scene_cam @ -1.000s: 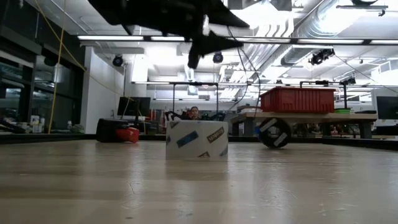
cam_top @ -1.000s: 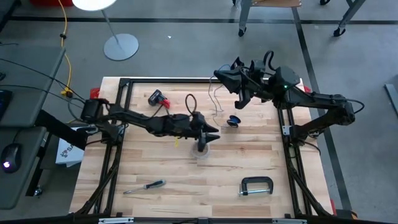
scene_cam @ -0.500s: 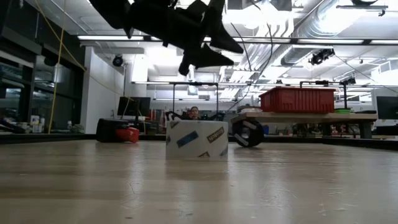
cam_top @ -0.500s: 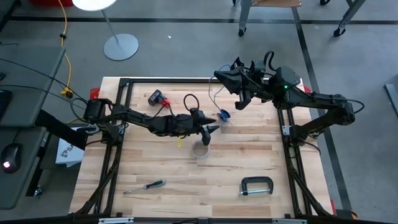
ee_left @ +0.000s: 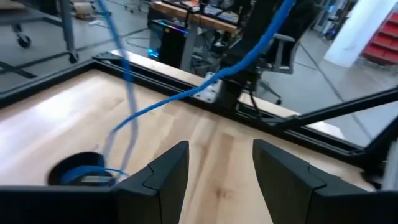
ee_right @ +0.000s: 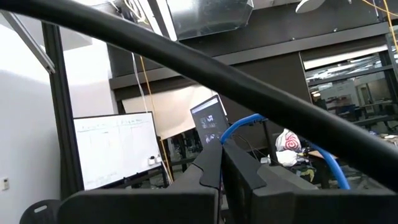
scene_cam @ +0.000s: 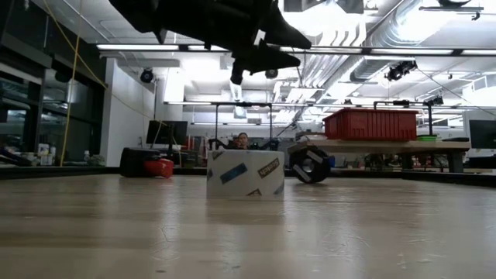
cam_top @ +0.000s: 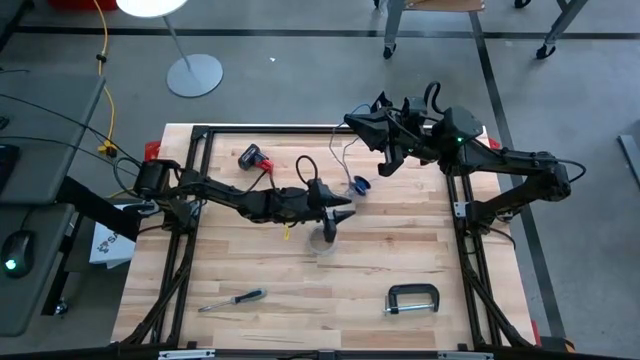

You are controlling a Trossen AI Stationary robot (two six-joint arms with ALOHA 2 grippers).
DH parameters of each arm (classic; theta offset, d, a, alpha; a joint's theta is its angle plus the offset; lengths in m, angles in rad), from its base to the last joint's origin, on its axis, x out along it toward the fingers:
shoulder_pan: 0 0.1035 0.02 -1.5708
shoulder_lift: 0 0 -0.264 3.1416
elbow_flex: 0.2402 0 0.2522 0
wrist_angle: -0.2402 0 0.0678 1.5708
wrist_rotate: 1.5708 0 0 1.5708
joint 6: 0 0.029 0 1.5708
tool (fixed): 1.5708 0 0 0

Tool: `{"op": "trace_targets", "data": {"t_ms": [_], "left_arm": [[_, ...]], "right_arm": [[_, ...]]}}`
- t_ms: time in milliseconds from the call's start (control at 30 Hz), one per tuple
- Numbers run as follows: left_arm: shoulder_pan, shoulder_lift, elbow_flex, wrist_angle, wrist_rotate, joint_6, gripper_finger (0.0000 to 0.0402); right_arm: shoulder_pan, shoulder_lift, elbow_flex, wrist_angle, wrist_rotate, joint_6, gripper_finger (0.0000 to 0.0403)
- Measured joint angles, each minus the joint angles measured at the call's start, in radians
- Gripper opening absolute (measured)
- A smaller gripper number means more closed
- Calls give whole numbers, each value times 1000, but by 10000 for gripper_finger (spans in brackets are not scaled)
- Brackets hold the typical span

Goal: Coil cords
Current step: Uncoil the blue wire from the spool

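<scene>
Between the two grippers runs the blue cord point(ee_left: 205, 81), slack, from the right gripper point(ee_right: 222, 163) down to a small spool point(cam_top: 359, 186) on the table just ahead of the left gripper point(cam_top: 331, 228). Right jaws are fully closed w/ the blue cord pinched at their tips, held high over the table's far side. Left jaws stand part open, nothing btwn them; the spool w/ its blue turns point(ee_left: 84, 174) sits ahead of and to one side of the left fingers point(ee_left: 165, 171), not touching.

Step in hand, as I judge it: winding blue cord onto the spool, one end held up. Next move prob. calls for the left jaws to catch the slack run or steady the spool w/o tangling.

Count: 1 blue cord, 1 spool, 1 tape roll point(scene_cam: 245, 173) under the left jaws, 2 grippers.
</scene>
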Motion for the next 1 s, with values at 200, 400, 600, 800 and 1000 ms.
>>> {"op": "trace_targets", "data": {"t_ms": [200,400,600,800,1000], "left_arm": [[0,0,0,43,-57,112,172],[0,0,77,42,-48,258,172],[5,-1,134,17,-44,383,172],[15,-1,135,-69,-47,357,172],[13,-1,135,-109,-71,356,172]], "right_arm": [[0,0,0,0,0,0,0],[-1,0,0,-7,0,0,0],[-1,0,0,-15,0,0,0],[-1,0,0,-15,0,-1,0],[-1,0,0,-16,0,-6,0]]}}
